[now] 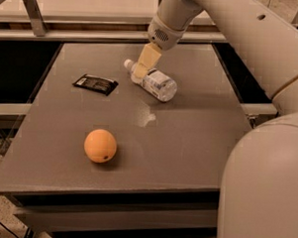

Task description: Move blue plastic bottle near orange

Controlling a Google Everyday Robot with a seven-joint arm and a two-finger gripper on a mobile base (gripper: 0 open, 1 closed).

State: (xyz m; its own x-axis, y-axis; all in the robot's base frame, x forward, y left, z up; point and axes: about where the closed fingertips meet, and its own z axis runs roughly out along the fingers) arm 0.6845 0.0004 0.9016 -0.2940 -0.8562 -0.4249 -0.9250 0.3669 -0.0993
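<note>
The blue plastic bottle (158, 83) lies on its side at the back middle of the grey table (187, 142), white cap pointing back left. My gripper (143, 67) reaches down from the upper right and sits right over the bottle's neck end, at or just above it. The orange (100, 145) rests on the table at the front left, well apart from the bottle.
A flat black wrapper (95, 84) lies left of the bottle. The arm's large white body (265, 185) fills the right side of the view. A metal rail (68, 35) runs behind the table, with dark gaps at both sides.
</note>
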